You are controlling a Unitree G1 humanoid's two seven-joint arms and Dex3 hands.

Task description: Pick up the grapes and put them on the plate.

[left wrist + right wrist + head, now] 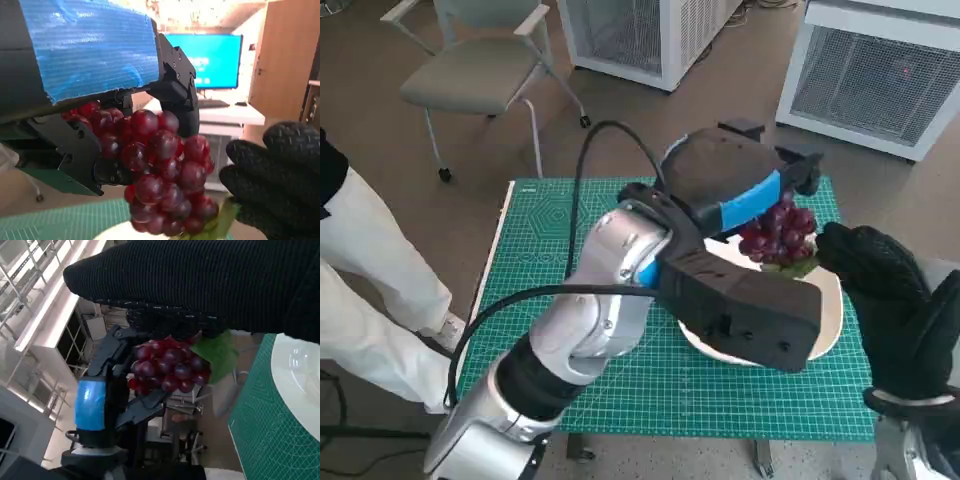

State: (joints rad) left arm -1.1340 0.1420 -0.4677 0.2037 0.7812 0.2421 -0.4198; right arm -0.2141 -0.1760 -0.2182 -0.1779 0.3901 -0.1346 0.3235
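A bunch of dark red grapes (780,235) with a green leaf (225,220) hangs above the far edge of the white plate (825,325). My left hand (730,190), blue tape on its back, grips the bunch (165,170) between its black fingers (177,100). My right hand (880,280) in the black glove sits just right of the grapes, its fingertips (250,170) against the leaf side of the bunch. In the right wrist view the grapes (167,367) hang under the glove (200,285), with the left hand (100,400) beyond them and the plate (300,380) at the right.
The plate rests on a green cutting mat (560,250) covering the small table. A grey chair (470,70) and white cabinets (880,70) stand behind the table. A person's white-trousered legs (360,290) are at the left.
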